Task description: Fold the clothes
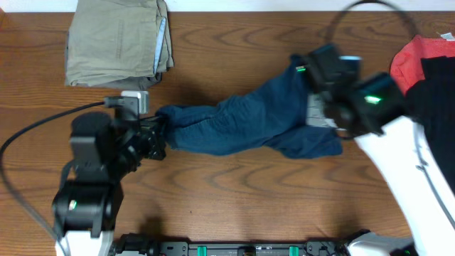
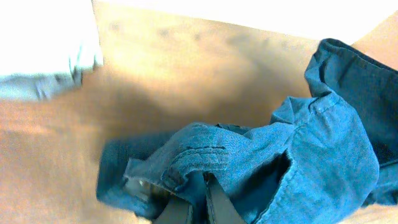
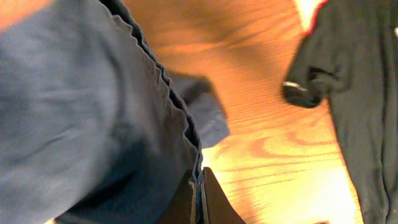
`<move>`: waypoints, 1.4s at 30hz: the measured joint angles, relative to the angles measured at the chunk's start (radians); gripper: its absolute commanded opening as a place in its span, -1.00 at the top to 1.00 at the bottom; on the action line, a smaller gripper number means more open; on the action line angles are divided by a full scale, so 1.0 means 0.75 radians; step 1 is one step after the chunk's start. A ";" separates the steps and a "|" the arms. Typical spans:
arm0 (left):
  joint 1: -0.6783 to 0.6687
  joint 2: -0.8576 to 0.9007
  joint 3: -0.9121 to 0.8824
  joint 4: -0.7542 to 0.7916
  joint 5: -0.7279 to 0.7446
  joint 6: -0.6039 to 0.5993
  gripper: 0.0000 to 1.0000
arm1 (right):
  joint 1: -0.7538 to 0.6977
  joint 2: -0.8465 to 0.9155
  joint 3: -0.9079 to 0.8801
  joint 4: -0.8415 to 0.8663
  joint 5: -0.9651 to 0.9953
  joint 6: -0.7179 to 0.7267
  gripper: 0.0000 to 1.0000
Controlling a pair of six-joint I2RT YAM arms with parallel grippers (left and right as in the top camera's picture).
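Note:
The clothes, a navy blue garment, hang bunched above the middle of the table. My left gripper (image 1: 158, 136) is shut on the garment's left end; in the left wrist view blue cloth (image 2: 261, 155) is pinched between the two dark fingers (image 2: 219, 205). My right gripper (image 1: 320, 107) is shut on the garment's right end. In the right wrist view a hemmed edge of the garment (image 3: 93, 112) runs down into the closed fingers (image 3: 211, 199).
A folded khaki-tan garment (image 1: 117, 39) with a pale blue edge lies at the back left. A black garment (image 1: 437, 107) over a red one (image 1: 419, 53) lies at the right edge; the black one (image 3: 354, 81) also shows in the right wrist view. A cable (image 1: 43, 128) trails left.

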 measured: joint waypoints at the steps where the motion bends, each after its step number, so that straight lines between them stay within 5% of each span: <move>1: -0.001 -0.030 0.013 -0.002 0.001 -0.003 0.88 | -0.028 -0.026 0.000 -0.003 0.001 -0.001 0.98; 21: -0.001 -0.247 0.556 -0.101 0.111 -0.086 0.88 | -0.252 -0.512 0.002 0.089 0.008 -0.035 0.98; 32: -0.001 -0.241 0.675 -0.098 0.090 -0.109 0.88 | -0.252 -0.565 0.028 0.231 0.007 -0.053 0.98; 42: -0.001 0.153 0.663 -0.131 -0.165 -0.109 0.88 | -0.252 -0.354 0.043 0.449 0.013 -0.057 0.98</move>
